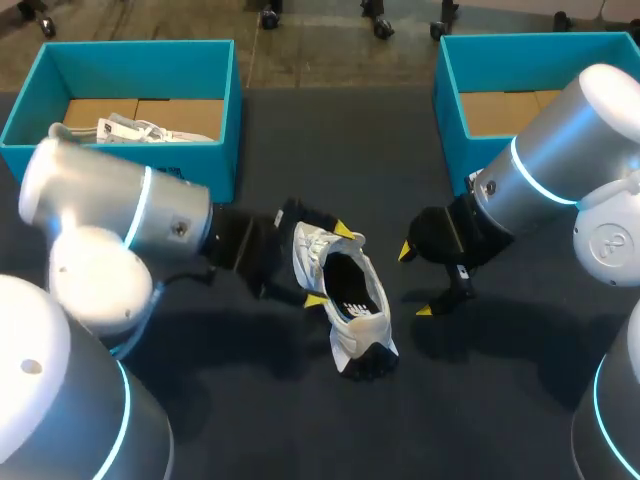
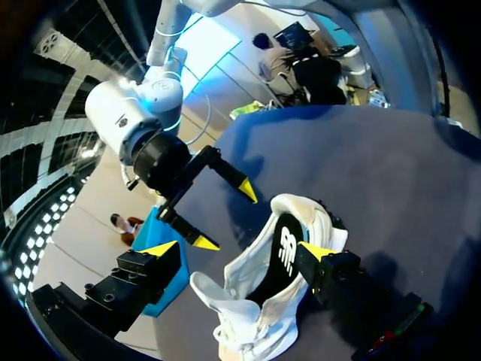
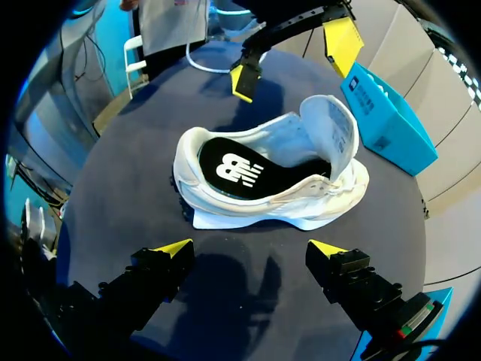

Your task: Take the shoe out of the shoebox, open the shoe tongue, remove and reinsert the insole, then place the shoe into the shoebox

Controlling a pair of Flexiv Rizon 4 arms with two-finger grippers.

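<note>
By my reading you are in the insole step. The white mesh sneaker (image 1: 345,335) sits out on the dark grey table (image 1: 300,430). Its tongue (image 3: 331,128) is folded up and back, and the black insole with a white logo (image 3: 240,171) lies flat inside. From here you cannot tell whether that insole is yet to come out or is already back in.

Your left gripper (image 1: 330,266) is spread wide around the shoe's folded tongue. One finger (image 2: 316,253) is at the collar rim and the other is clear of it, so it grasps nothing. Your right gripper (image 1: 415,280) is also spread and empty, just beside the sneaker, which lies straight ahead of its fingers.

Next you either pinch the insole's heel edge, or lift the sneaker by its collar toward the left teal cardboard shoebox (image 1: 140,70) or the right one (image 1: 500,65).
</note>
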